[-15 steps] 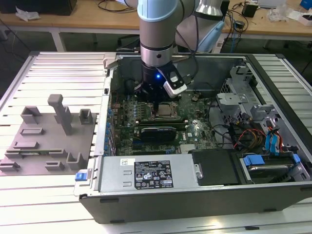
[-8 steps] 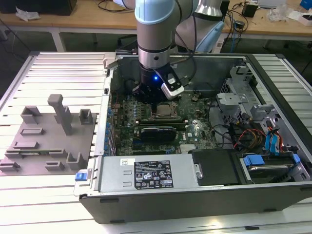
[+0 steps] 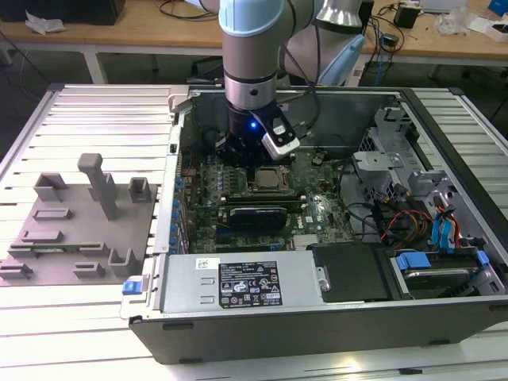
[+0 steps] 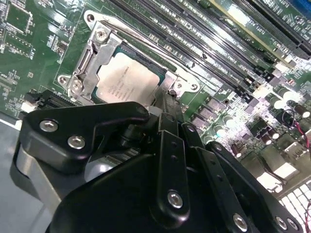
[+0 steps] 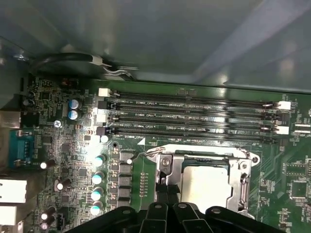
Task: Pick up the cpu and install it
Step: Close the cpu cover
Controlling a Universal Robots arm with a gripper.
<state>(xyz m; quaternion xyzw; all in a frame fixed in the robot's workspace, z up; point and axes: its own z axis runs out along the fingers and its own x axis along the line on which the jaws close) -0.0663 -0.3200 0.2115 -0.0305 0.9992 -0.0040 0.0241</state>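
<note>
An arm reaches down into an open computer case (image 3: 333,321) lying on a slatted table (image 3: 95,119). In the exterior view the gripper (image 3: 240,163) hangs low over the motherboard (image 3: 317,214), with the cpu (image 3: 266,178) just beside it at about 4 o'clock. In both wrist views the silvery square chip lies flat inside its metal socket frame (image 5: 243,177), not held. The jaws look pressed together and empty, tips at the frame's edge. Being square, the chip has no long axis.
</note>
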